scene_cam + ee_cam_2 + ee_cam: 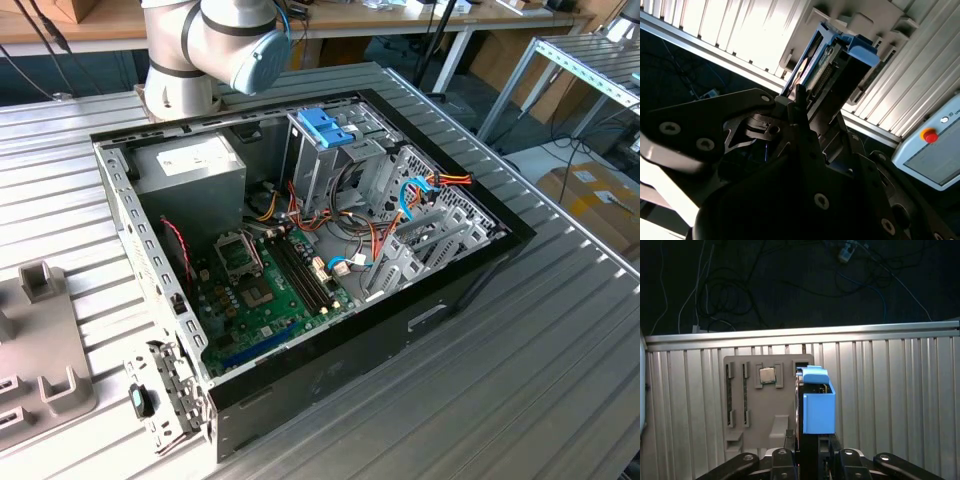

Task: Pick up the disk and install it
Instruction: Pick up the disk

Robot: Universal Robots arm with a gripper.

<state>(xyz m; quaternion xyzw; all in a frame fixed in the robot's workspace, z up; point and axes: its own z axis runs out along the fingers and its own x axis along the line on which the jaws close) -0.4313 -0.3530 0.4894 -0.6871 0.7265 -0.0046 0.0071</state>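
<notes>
In the first wrist view the gripper point(809, 446) is clenched on the disk point(818, 410), which stands edge-on between its fingers. The light-blue carrier rail faces the camera and the label face is hidden. The disk overlaps one edge of the grey fixture tray point(747, 425); whether the two touch cannot be told. In the exterior view the open computer case point(330, 372) lies mid-frame on the ribbed table point(500, 385), and the arm point(215, 40) is cut off at the upper edge.
</notes>
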